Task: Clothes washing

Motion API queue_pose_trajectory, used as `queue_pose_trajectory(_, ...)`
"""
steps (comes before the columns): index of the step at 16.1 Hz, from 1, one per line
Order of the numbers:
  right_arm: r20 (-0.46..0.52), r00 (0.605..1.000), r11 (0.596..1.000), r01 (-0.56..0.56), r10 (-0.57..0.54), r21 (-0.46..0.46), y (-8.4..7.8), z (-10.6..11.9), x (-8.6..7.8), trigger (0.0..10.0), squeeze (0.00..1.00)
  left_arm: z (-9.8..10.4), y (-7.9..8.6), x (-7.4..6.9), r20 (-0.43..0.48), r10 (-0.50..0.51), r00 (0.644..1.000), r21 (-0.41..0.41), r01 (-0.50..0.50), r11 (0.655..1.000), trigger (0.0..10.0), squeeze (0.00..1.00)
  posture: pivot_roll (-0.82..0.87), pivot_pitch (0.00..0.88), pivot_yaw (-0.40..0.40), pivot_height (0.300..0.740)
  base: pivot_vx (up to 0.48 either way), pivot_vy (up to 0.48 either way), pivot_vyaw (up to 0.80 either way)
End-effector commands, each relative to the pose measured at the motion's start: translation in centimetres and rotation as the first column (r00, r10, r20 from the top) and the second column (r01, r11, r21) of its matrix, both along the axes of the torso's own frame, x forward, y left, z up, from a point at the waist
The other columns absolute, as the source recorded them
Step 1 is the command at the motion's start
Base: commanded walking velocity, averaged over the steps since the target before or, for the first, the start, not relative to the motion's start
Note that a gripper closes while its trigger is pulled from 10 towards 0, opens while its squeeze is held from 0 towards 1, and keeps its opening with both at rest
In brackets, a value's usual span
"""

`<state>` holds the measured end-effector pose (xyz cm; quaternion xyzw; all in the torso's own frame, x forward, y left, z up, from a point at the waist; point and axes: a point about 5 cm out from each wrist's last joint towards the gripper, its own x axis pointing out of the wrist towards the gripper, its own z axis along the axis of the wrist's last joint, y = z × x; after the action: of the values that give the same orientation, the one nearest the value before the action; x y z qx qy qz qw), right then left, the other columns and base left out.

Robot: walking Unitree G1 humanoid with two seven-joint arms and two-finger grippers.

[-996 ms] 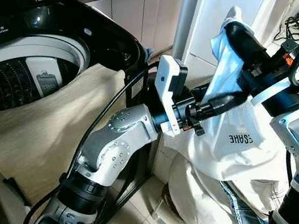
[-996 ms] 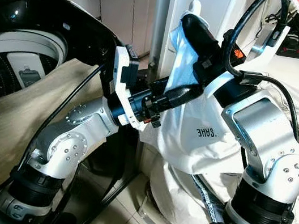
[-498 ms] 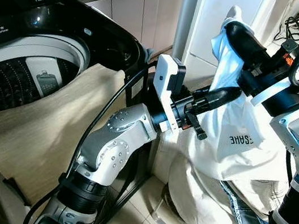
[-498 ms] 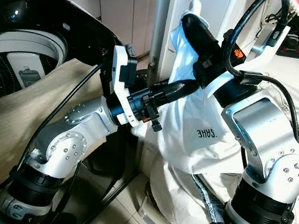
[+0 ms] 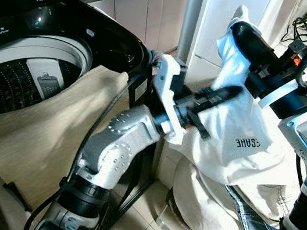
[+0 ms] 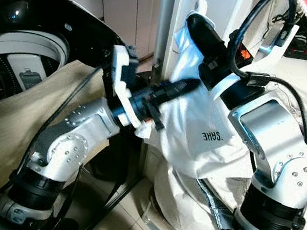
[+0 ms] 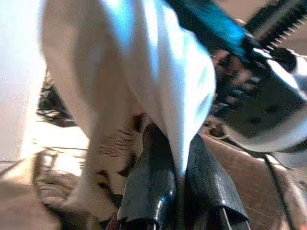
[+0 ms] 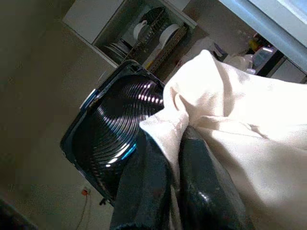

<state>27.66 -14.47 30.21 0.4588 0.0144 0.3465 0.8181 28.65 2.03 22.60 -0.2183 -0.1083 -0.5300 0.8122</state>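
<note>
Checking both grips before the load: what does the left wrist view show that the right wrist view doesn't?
Left wrist view: the left gripper shut on a fold of the white printed cotton garment, the other arm's dark wrist housing beside it. Right wrist view: the right gripper pinching the garment's bunched top, a ribbed black lid and a dish rack beyond. Shared: that garment, clamped between black fingers.

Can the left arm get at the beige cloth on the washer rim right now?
Probably not yet. The left end effector is shut on the white shirt, which the right end effector also holds; the beige cloth lies unobstructed beside that arm.
</note>
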Motion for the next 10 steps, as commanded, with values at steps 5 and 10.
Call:
queue_pose_trajectory(5, 0.039, 0.999, 0.999, -0.021, 0.021, -0.024, 0.58, 0.22, -0.66, 10.0, 1.0, 0.8, 0.39, 0.68, 0.018, 0.046, 0.999, -0.02, -0.046, 0.999, 0.0, 0.0, -0.13, 0.0, 0.037, 0.74, 0.0, 0.0, 0.0)
queue_pose_trajectory(10, 0.054, 0.998, 0.998, -0.02, 0.023, -0.056, 0.46, 0.11, -0.72, 10.0, 1.0, 1.07, 0.62, 1.0, 0.027, 0.081, 0.996, -0.02, -0.08, 0.997, 0.0, 0.0, -0.13, 0.0, 0.037, 0.74, 0.0, 0.0, 0.0)
